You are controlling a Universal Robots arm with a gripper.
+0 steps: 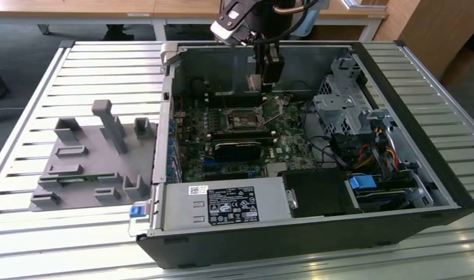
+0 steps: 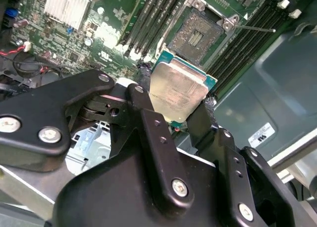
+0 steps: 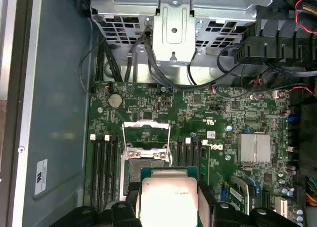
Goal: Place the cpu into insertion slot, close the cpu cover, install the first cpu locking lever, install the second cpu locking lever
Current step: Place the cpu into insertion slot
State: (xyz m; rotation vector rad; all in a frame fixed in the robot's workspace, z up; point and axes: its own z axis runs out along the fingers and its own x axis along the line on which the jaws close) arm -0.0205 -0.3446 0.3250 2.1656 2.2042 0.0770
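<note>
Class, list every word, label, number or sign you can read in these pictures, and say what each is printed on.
No text is readable.
Power supply label: print too small.
Case wall sticker: print too small.
Markings on the cpu: too faint.
White lettering on the motherboard: too small.

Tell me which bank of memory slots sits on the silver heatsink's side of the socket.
The bank between the insertion slot and the finned silver heatsink; the other bank runs beside the grey case wall instead.
</note>
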